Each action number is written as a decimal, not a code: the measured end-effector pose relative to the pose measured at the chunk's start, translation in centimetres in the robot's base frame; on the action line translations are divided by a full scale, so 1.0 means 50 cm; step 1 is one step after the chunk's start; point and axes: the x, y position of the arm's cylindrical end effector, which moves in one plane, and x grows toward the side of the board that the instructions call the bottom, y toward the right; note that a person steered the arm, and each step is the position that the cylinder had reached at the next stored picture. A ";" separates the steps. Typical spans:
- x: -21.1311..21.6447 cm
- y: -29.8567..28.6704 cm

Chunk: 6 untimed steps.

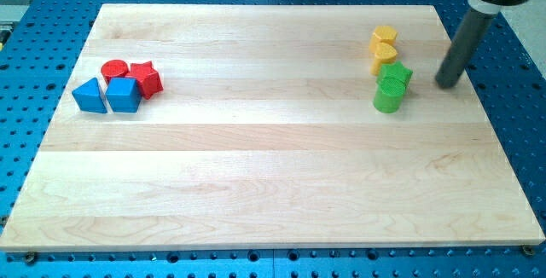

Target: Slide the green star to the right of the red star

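The green star (397, 76) lies at the view's right on the wooden board, touching a green cylinder (388, 97) just below it. The red star (146, 79) lies far off at the view's left, in a cluster with other blocks. My tip (446, 83) stands to the right of the green star, a short gap away, not touching it. The dark rod rises from it toward the view's top right.
Two yellow blocks (384, 36) (384, 55) sit stacked in a row just above the green star. A red cylinder (114, 70), a blue triangle (90, 95) and a blue block (123, 95) crowd the red star. The board's right edge (478, 82) is near the tip.
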 end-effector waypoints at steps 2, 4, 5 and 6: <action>0.087 -0.216; 0.031 -0.214; 0.021 -0.340; 0.021 -0.496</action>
